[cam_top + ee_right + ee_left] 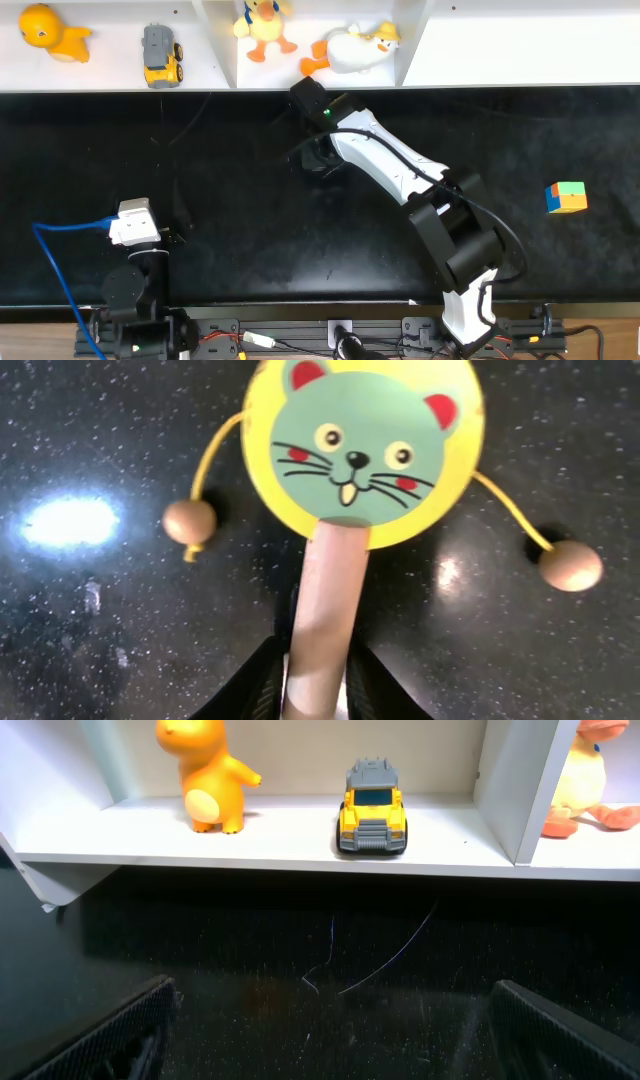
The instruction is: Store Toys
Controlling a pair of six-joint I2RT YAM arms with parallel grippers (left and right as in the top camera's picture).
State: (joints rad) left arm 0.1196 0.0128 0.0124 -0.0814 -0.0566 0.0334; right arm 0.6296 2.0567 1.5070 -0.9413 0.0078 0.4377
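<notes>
Right gripper (318, 672) clasped cat-face rattle drum (362, 450) by its wooden handle (325, 600) over the black table (100, 630). Left gripper (335, 1015) gaped, unladen.

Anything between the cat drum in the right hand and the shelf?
Nothing visible: bare table lies between the cat drum, held in the right hand, and the shelf. The nearest bay already holds a yellow duck and a white duck.

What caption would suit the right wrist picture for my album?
The right pincer grips the wooden handle of a cat-faced rattle drum, black table behind.
</notes>
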